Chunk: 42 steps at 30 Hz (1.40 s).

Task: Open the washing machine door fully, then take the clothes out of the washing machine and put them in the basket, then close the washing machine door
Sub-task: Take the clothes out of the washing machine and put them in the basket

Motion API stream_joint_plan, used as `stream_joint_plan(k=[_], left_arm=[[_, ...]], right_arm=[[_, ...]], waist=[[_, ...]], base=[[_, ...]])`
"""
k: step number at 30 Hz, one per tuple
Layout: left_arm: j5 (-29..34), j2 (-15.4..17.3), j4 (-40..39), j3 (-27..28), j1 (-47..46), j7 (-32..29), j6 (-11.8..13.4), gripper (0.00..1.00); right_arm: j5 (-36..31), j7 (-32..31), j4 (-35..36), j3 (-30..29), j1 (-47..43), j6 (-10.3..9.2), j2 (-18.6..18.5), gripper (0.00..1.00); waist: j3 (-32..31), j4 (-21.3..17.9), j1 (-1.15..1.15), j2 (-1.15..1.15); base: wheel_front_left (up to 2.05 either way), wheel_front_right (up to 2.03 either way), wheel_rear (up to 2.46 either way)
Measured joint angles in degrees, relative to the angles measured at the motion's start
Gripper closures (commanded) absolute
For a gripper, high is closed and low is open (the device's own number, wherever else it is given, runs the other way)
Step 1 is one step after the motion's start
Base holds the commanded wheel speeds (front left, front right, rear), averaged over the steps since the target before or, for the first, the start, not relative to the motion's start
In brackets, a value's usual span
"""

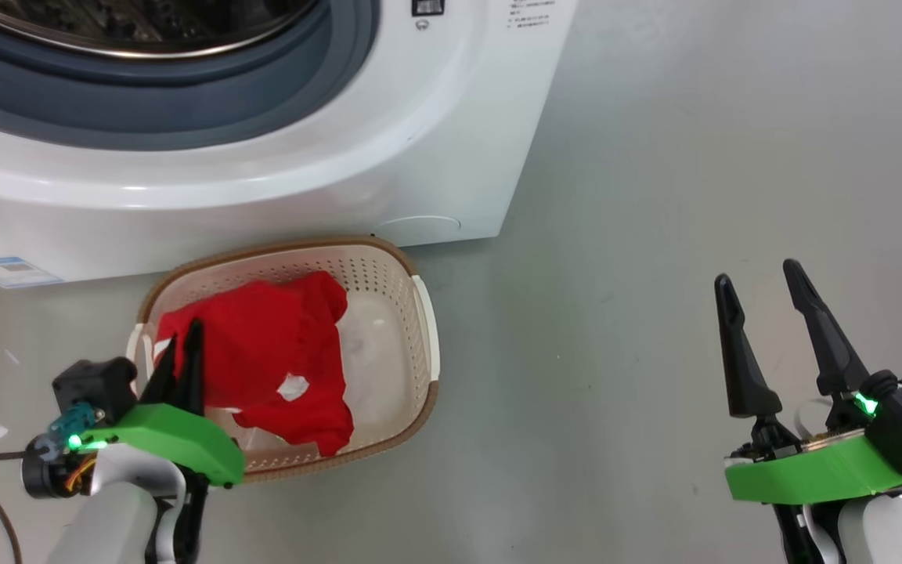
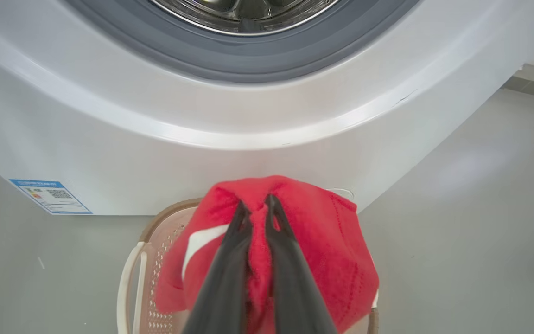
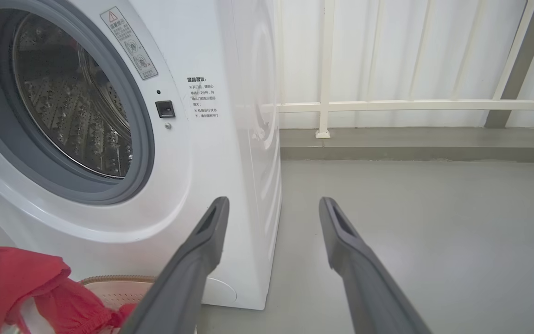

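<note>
The clothes (image 1: 263, 345) show as one bright red, soft, nubbly garment with a white patch near its lower edge. It is bunched over the left half of the basket (image 1: 429, 329), and one fold droops across the near rim. The left gripper (image 1: 183, 335) has its jaws pressed together on the garment's left part, pinching a ridge of red cloth between the two dark fingers. In the left wrist view the cloth (image 2: 322, 241) drapes down both sides of them. I cannot tell whether the garment rests on the basket's bottom.

The basket is cream and perforated with a brown rim. It stands on the floor (image 1: 654, 196) just before the washing machine (image 1: 420, 141), its far rim close under the white front. Its right half lies bare.

Grey floor runs open to the right of the basket and past the machine's right corner, as far as a white railing (image 3: 387, 105). The right gripper (image 1: 758, 274) hangs there with its jaws spread wide, well apart from everything.

A small blue label (image 1: 5, 272) sits low on the left of the machine's front, its print too small to read. Beside the drum opening (image 3: 72, 97) is a slanted warning sticker (image 3: 129, 41) with a red triangle. Right of it are lines of Chinese writing (image 3: 204, 97).
</note>
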State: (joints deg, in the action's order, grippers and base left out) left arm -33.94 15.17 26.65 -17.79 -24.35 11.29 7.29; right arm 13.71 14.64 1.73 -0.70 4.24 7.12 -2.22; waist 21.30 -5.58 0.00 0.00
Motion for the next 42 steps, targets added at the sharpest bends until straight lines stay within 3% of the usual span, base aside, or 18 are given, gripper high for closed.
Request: stream_joint_plan(k=[4, 16, 29, 33, 35, 37, 42], left_arm=[[0.00, -1.11, 10.17, 0.33, -3.50, 1.98, -2.35, 1.00], [1.83, -4.44, 28.96, 0.59, -13.90, 3.00, -6.83, 1.00], [5.23, -5.16, 38.36, 1.83, -17.08, 3.01, -7.81, 1.00], [5.75, -5.17, 39.36, 2.40, -17.12, 3.01, -8.14, 0.36], [5.83, -5.24, 39.77, 2.55, -17.31, 3.01, -8.42, 0.14], [6.03, -5.48, 40.87, 2.56, -17.89, 3.01, -9.09, 0.00], [6.21, -6.67, 43.01, 2.34, -18.46, 3.01, -9.93, 0.00]], right_arm=[[0.00, 0.00, 0.01, 0.07, 1.13, 0.00, 0.00, 0.00], [-0.01, 0.00, 0.26, 1.30, 2.41, 0.00, -0.01, 0.00], [-0.03, 0.00, 0.30, 2.58, 4.31, 0.00, -0.02, 0.00], [-0.03, 0.00, 0.29, 2.91, 4.31, 0.00, -0.01, 0.00], [-0.03, 0.00, 0.26, 2.89, 4.31, 0.00, -0.01, 0.00], [-0.02, 0.00, 0.23, 2.79, 4.31, 0.00, -0.01, 0.00], [0.00, 0.00, 0.05, 2.71, 4.31, 0.00, -0.01, 0.00]], waist=[[1.57, -0.86, 0.00, 0.00], [5.90, -2.48, 0.00, 0.00], [8.69, -5.89, 0.00, 0.00], [9.10, -6.58, 0.00, 0.00], [9.14, -6.63, 0.00, 0.00], [8.97, -6.55, 0.00, 0.00], [8.24, -5.92, 0.00, 0.00]], base=[[0.00, 0.00, 0.00], [0.00, 0.00, 0.00], [0.00, 0.00, 0.00], [0.00, 0.00, 0.00], [0.00, 0.00, 0.00], [0.00, 0.00, 0.00], [0.00, 0.00, 0.00]])
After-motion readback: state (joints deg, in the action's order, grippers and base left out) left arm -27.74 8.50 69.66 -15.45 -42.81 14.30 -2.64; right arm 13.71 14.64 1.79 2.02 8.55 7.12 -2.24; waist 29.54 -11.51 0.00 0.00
